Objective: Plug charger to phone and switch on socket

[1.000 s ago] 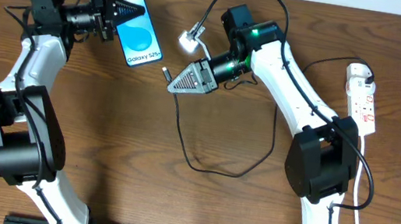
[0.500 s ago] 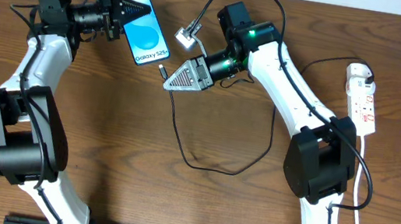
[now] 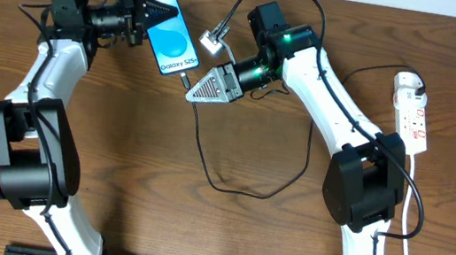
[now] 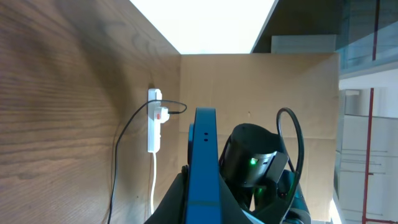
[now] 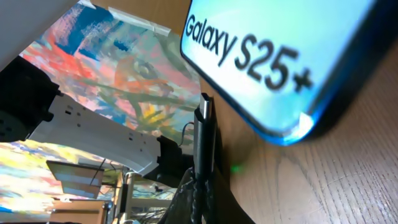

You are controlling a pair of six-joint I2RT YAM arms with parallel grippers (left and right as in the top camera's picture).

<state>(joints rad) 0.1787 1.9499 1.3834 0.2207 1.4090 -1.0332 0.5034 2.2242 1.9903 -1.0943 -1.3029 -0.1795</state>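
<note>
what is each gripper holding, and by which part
Left gripper: the slim blue-screened smartphone, clamped by its short end opposite the Galaxy text. Right gripper: the thin black charger cable, pinched just behind its small plug.

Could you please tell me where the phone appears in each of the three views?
Overhead: phone upper left of centre.
Left wrist: phone edge-on, bottom centre.
Right wrist: phone upper right, text readable.
Shared landmark: charger plug beside the phone's bottom edge, overhead and right wrist only.
</note>
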